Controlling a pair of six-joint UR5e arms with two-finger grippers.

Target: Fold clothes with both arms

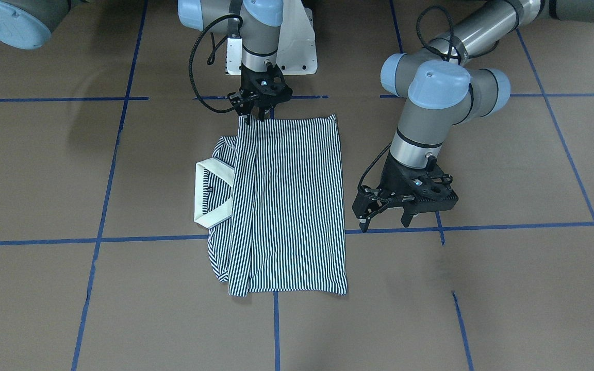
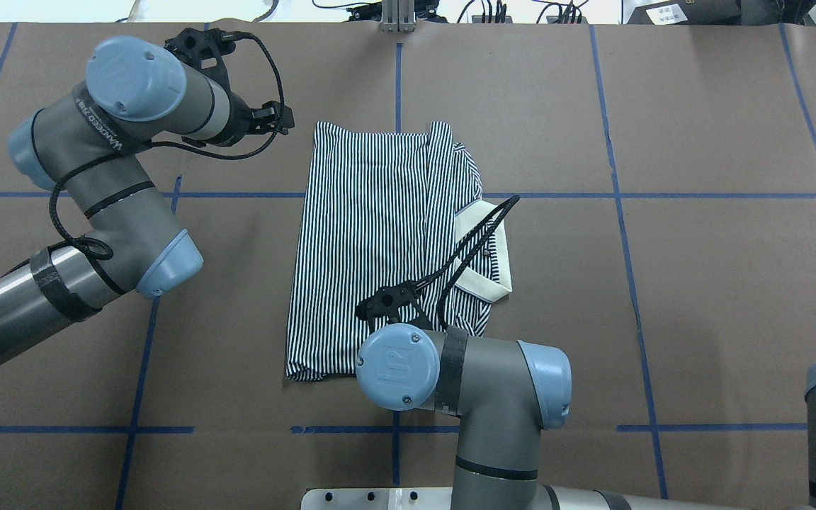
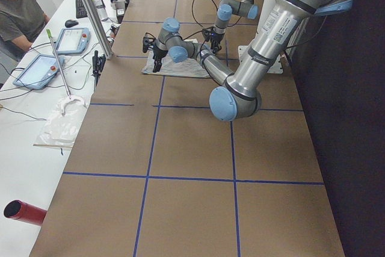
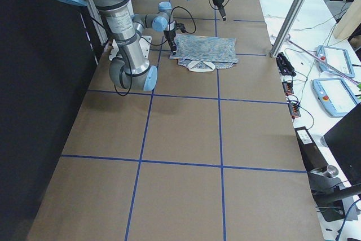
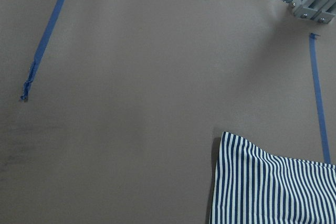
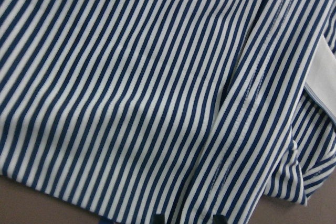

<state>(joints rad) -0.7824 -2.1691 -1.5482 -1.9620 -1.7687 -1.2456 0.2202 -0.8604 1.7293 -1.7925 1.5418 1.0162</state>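
The striped polo shirt (image 1: 286, 206) lies flat on the brown table, folded lengthwise into a long rectangle. Its cream collar (image 1: 212, 193) sticks out on the view's left side. My right gripper (image 1: 254, 117) is low at the shirt's edge nearest the robot base, fingertips slightly apart and touching the folded flap's corner. Its wrist view is filled with flat striped cloth (image 6: 131, 77). My left gripper (image 1: 384, 225) hovers open and empty beside the shirt's other long edge, also seen from overhead (image 2: 277, 120). Its wrist view catches one shirt corner (image 5: 268, 187).
The white pedestal base (image 1: 297, 51) stands just behind the right gripper. Blue tape lines (image 1: 276, 330) grid the brown table cover. A side bench holds tablets (image 3: 72, 40), and a person (image 3: 21, 10) sits there. A metal post (image 3: 90, 10) rises at the table's far edge.
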